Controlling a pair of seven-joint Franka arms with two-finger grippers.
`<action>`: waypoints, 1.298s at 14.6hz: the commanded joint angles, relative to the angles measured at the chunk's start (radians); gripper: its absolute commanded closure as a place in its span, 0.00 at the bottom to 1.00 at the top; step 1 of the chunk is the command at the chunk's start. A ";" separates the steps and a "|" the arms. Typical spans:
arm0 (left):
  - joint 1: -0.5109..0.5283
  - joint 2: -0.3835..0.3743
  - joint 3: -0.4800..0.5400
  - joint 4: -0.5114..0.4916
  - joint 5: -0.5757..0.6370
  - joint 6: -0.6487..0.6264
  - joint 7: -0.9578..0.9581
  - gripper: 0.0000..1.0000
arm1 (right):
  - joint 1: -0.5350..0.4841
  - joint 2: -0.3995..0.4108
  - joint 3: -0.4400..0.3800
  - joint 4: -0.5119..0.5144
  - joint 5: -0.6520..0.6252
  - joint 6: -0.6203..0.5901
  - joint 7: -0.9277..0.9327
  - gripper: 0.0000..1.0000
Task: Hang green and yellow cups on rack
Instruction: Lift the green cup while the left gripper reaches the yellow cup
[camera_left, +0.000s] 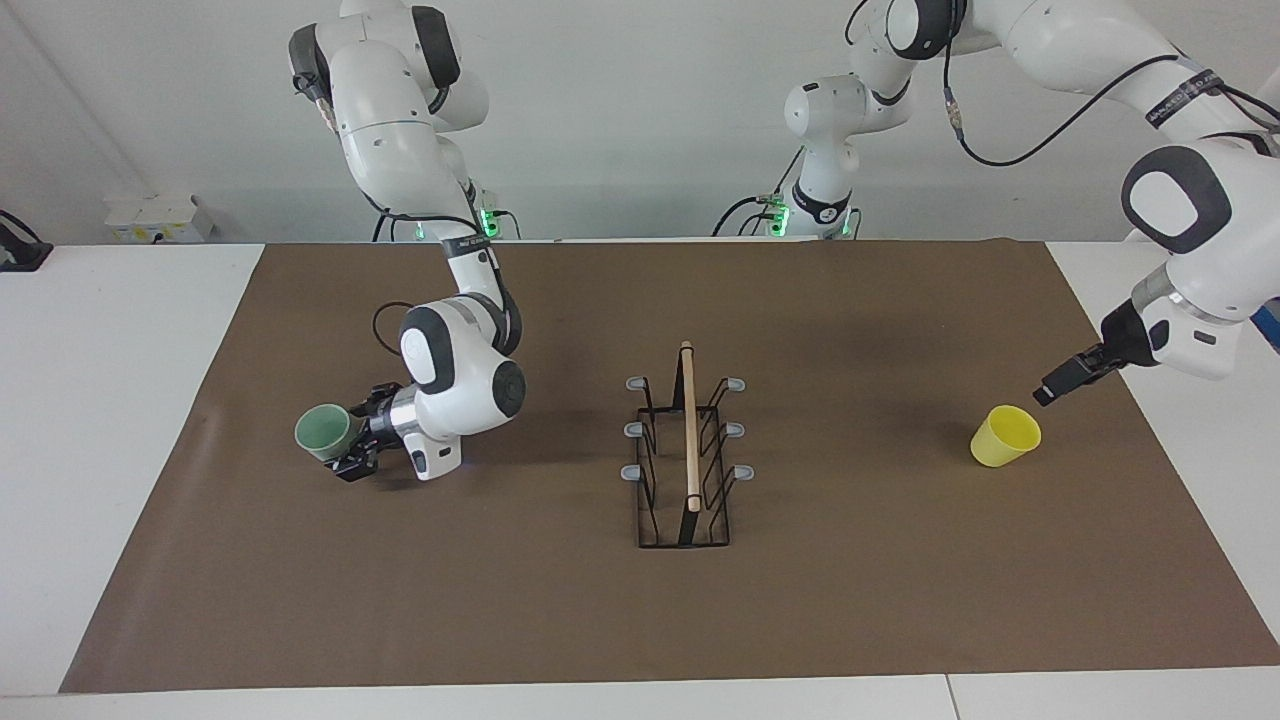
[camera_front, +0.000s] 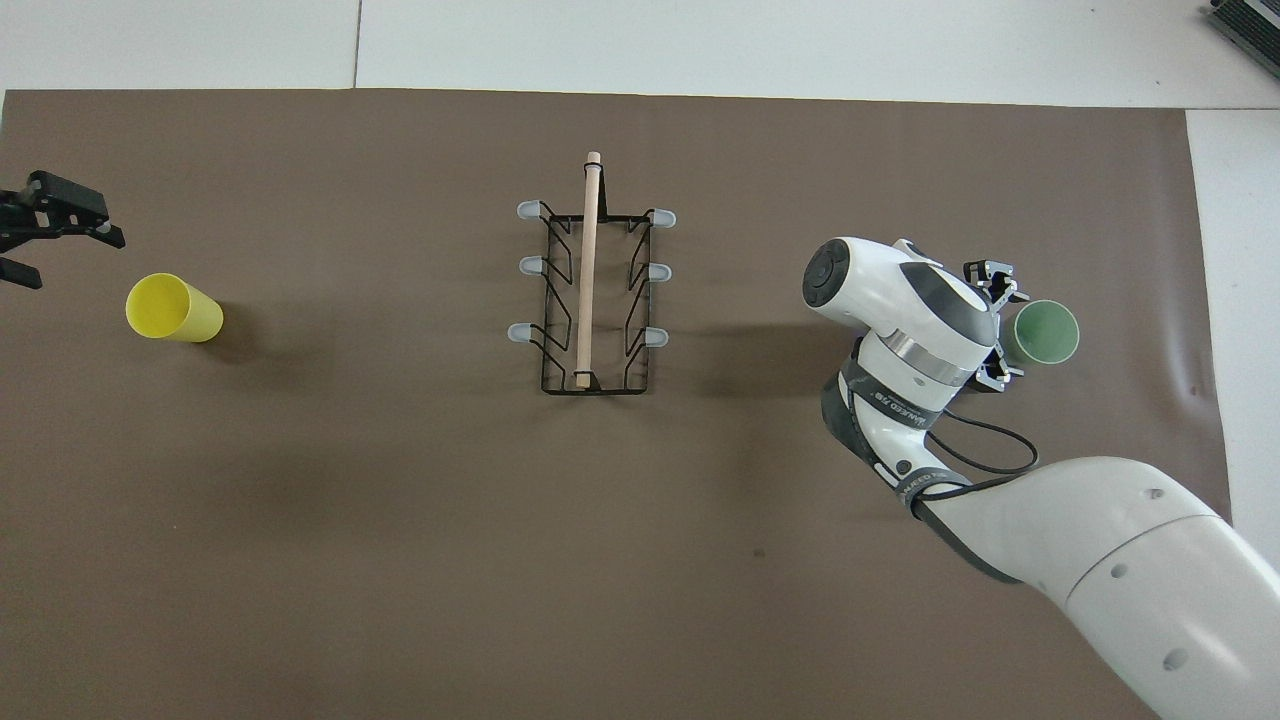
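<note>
The mint green cup (camera_left: 322, 432) stands on the brown mat toward the right arm's end; it also shows in the overhead view (camera_front: 1047, 331). My right gripper (camera_left: 357, 444) (camera_front: 995, 325) lies low and sideways, open, with a finger at each side of the cup's lower part; I cannot tell if they touch it. The yellow cup (camera_left: 1005, 436) (camera_front: 172, 308) stands toward the left arm's end. My left gripper (camera_left: 1058, 380) (camera_front: 72, 260) is open and empty, in the air over the mat beside the yellow cup. The rack (camera_left: 689, 430) (camera_front: 588, 280) stands mid-mat with bare pegs.
The brown mat (camera_left: 860, 600) covers most of the white table. The right arm's wrist and forearm (camera_front: 900, 330) hang over the mat between the rack and the green cup. A blue box edge (camera_left: 1262, 300) sits off the mat at the left arm's end.
</note>
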 joint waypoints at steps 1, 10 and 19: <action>0.026 0.098 0.007 0.070 -0.029 0.037 -0.152 0.00 | -0.024 -0.017 0.005 -0.051 -0.083 0.026 0.024 0.00; 0.194 0.230 0.039 0.056 -0.287 0.092 -0.614 0.00 | -0.037 -0.003 0.005 -0.083 -0.133 0.076 0.044 0.99; 0.204 0.110 0.039 -0.332 -0.449 0.192 -0.708 0.00 | -0.051 -0.020 0.006 0.109 0.123 0.071 0.055 1.00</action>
